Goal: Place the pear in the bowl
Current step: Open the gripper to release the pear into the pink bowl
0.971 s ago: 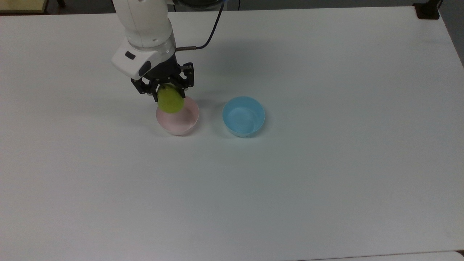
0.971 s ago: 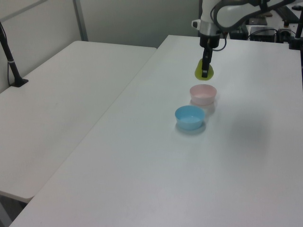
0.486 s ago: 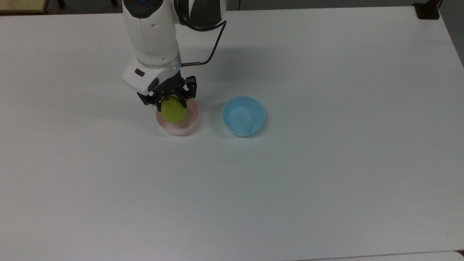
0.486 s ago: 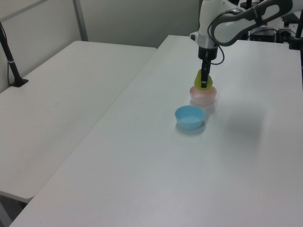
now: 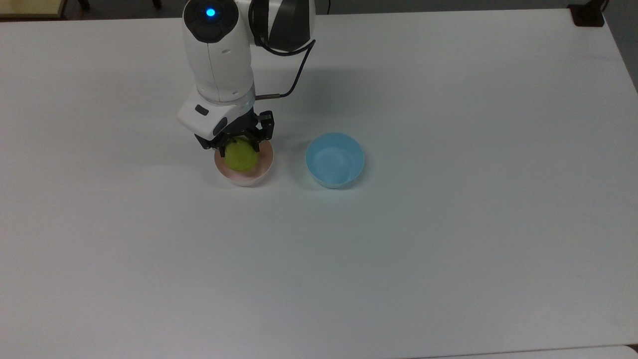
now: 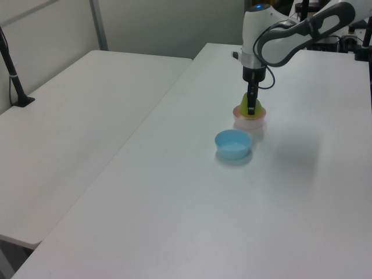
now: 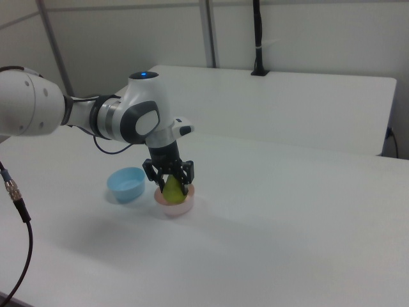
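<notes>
Robotics laboratory: a white robot arm (image 7: 121, 118) mounted over a plain white counter (image 5: 448, 224), a second white table (image 6: 75, 116) alongside, grey partition walls (image 7: 307, 32), and a black camera pole (image 7: 257, 38)

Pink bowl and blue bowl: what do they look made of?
Both look like plastic, though that is a guess. The pink bowl and blue bowl have thin walls, one flat colour and smooth, softly shiny insides. The pear sits in the pink one.

Yellow-green pear (image 5: 240, 155), pale pink bowl (image 5: 249, 177), light blue bowl (image 5: 335, 160), white table (image 5: 398, 249).
</notes>
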